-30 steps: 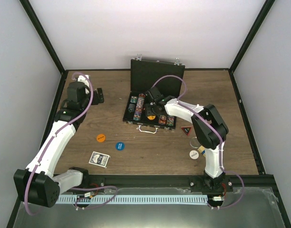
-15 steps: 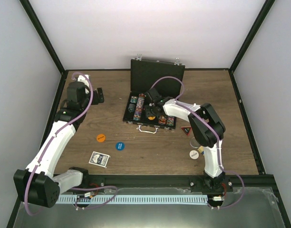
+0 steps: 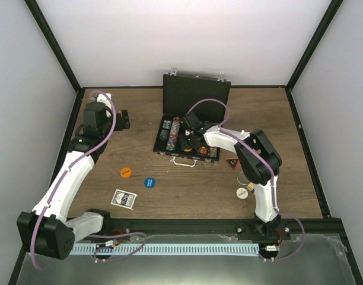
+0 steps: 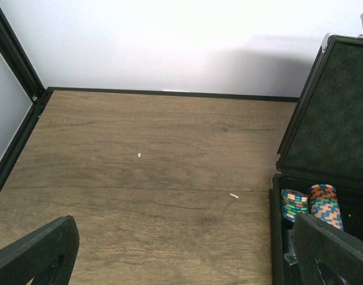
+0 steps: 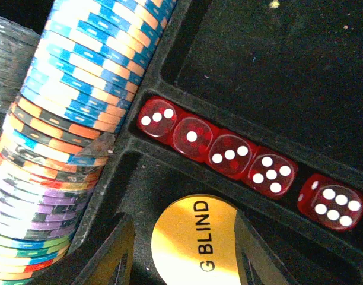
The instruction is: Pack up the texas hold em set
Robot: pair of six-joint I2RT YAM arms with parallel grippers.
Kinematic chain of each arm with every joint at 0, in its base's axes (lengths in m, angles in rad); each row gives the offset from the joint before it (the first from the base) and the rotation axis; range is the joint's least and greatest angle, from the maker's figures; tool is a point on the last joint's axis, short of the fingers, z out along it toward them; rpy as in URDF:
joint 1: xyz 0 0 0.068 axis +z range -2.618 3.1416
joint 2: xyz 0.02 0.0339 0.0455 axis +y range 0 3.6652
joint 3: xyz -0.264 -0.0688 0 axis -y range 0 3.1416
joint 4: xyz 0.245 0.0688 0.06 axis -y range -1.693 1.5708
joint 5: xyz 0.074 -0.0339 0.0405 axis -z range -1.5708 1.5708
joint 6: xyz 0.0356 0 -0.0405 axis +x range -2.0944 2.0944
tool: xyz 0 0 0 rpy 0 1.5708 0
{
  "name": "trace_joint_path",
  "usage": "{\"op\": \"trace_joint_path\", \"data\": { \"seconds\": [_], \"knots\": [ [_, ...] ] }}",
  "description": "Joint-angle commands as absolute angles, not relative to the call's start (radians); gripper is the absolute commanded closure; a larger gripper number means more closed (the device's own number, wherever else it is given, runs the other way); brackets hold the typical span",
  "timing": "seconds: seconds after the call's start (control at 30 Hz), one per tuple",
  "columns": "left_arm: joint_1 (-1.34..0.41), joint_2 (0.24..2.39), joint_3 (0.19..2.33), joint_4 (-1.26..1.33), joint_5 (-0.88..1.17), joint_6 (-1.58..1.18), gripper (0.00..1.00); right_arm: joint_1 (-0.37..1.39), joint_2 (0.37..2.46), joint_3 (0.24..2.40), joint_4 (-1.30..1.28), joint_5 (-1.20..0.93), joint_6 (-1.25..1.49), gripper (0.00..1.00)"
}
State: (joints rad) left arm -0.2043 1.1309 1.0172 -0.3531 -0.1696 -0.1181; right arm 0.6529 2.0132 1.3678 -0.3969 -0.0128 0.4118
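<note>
The black hinged case (image 3: 196, 92) stands open at the back, with rows of multicoloured chips (image 3: 171, 132) in its tray. My right gripper (image 3: 190, 138) is down inside the tray. In the right wrist view its open fingers (image 5: 107, 252) stand either side of a yellow "BLIND" disc (image 5: 193, 237) lying flat on the felt, with a small gap on the left. Red dice (image 5: 229, 154) and chip rows (image 5: 75, 119) lie just beyond. On the table are the blue-backed deck (image 3: 123, 199), an orange disc (image 3: 126, 173), a blue disc (image 3: 149, 183), a white disc (image 3: 242, 193) and the dark triangle (image 3: 232, 162). My left gripper (image 3: 125, 119) is open and empty.
The left wrist view shows bare wood floor, the back wall and the case's left side (image 4: 336, 119) with chips (image 4: 312, 205). Black frame rails run along the table's left and right edges. The case handle (image 3: 182, 160) faces the front.
My right gripper has moved a little left and lower into the case tray; the yellow disc seen beneath it earlier is now mostly hidden in the top view. The left arm has not moved.
</note>
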Motion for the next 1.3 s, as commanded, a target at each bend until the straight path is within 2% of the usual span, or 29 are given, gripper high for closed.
{"op": "trace_joint_path", "data": {
  "seconds": [0.0,0.13,0.3,0.43,0.53,0.67,0.87,1.27],
  "knots": [
    [-0.21,1.118,1.01,-0.343,-0.156,-0.106,0.0,0.664,1.976,1.317,-0.386,-0.068,0.436,0.53],
    [-0.21,1.118,1.01,-0.344,-0.157,-0.106,0.0,0.669,1.944,1.324,-0.397,-0.03,0.419,0.5],
    [-0.21,1.109,1.01,-0.342,-0.181,-0.106,0.0,0.689,1.863,1.352,-0.421,0.038,0.368,0.37],
    [-0.21,1.09,1.003,-0.333,-0.21,-0.106,0.0,0.766,1.792,1.356,-0.434,0.081,0.317,0.26],
    [-0.209,1.072,0.993,-0.32,-0.227,-0.106,0.0,0.863,1.763,1.333,-0.415,0.103,0.29,0.22],
    [-0.208,1.077,0.994,-0.325,-0.263,-0.109,0.0,1.018,1.764,1.286,-0.358,0.143,0.255,0.19],
    [-0.206,1.051,0.985,-0.316,-0.343,-0.098,0.0,1.135,1.822,1.237,-0.209,0.008,0.269,0.17],
    [-0.206,1.027,0.97,-0.295,-0.354,-0.104,0.0,1.195,1.957,1.229,-0.168,0.101,0.184,0.16]
  ]
}}
